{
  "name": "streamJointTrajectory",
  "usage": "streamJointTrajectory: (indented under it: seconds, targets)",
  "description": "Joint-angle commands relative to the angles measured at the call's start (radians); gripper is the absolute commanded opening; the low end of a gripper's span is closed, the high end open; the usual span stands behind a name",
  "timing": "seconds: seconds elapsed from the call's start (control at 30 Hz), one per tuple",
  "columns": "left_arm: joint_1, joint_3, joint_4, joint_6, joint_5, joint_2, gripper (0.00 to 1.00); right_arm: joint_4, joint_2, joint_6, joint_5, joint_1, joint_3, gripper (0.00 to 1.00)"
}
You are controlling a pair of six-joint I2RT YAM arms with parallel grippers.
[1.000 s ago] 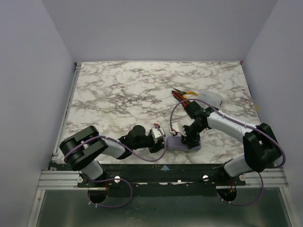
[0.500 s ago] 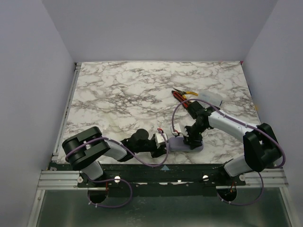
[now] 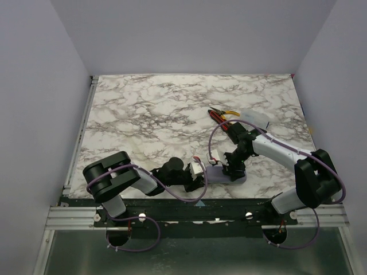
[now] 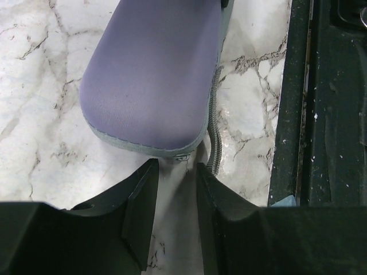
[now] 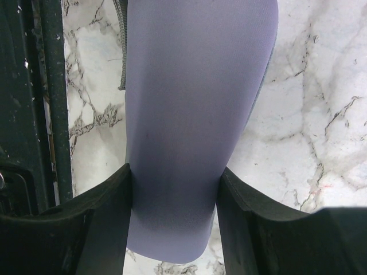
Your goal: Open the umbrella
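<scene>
The umbrella itself is out of view. A lavender oval hard-shell case (image 3: 214,175) lies near the table's front edge. It also shows in the left wrist view (image 4: 155,74) and in the right wrist view (image 5: 195,103). My right gripper (image 3: 233,168) is shut on the case, a finger pressed on each long side (image 5: 175,175). My left gripper (image 3: 200,175) is at the case's left end, low on the table. Its jaws (image 4: 178,172) stand apart, and the small metal zipper pull (image 4: 183,156) sits just at their tips. The grey zipper tape (image 4: 215,143) hangs loose beside it.
Red-and-yellow-handled pliers (image 3: 221,115) and a clear white object (image 3: 256,119) lie behind the right arm. The black front rail of the table (image 4: 321,114) runs right next to the case, and it also shows in the right wrist view (image 5: 34,86). White walls enclose the table.
My left gripper has slid right along the table's front edge up to the case's left end. The right gripper has stayed on the case.
</scene>
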Motion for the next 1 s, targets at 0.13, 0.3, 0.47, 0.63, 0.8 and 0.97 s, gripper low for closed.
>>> streamJointTrajectory:
  seconds: [0.13, 0.3, 0.47, 0.63, 0.8, 0.97]
  targets:
    - [-0.018, 0.053, 0.035, -0.061, -0.048, 0.047, 0.3, 0.0, 0.007, 0.053, 0.042, -0.006, -0.054, 0.54]
    - [-0.018, 0.047, 0.032, -0.084, -0.074, 0.03, 0.21, 0.02, -0.022, 0.064, 0.056, -0.006, -0.082, 0.54]
    - [-0.018, 0.031, 0.012, -0.086, -0.093, -0.022, 0.0, 0.031, -0.035, 0.06, 0.06, -0.006, -0.098, 0.52]
    - [-0.002, 0.018, -0.046, -0.096, -0.169, -0.085, 0.0, 0.027, -0.042, 0.006, 0.05, -0.006, -0.109, 0.49]
    - [0.027, 0.046, -0.124, -0.091, -0.221, -0.107, 0.0, -0.004, -0.033, -0.12, 0.043, -0.006, -0.111, 0.47]
    - [0.052, 0.075, -0.148, -0.084, -0.219, -0.095, 0.0, -0.038, 0.007, -0.235, 0.035, -0.007, -0.071, 0.46]
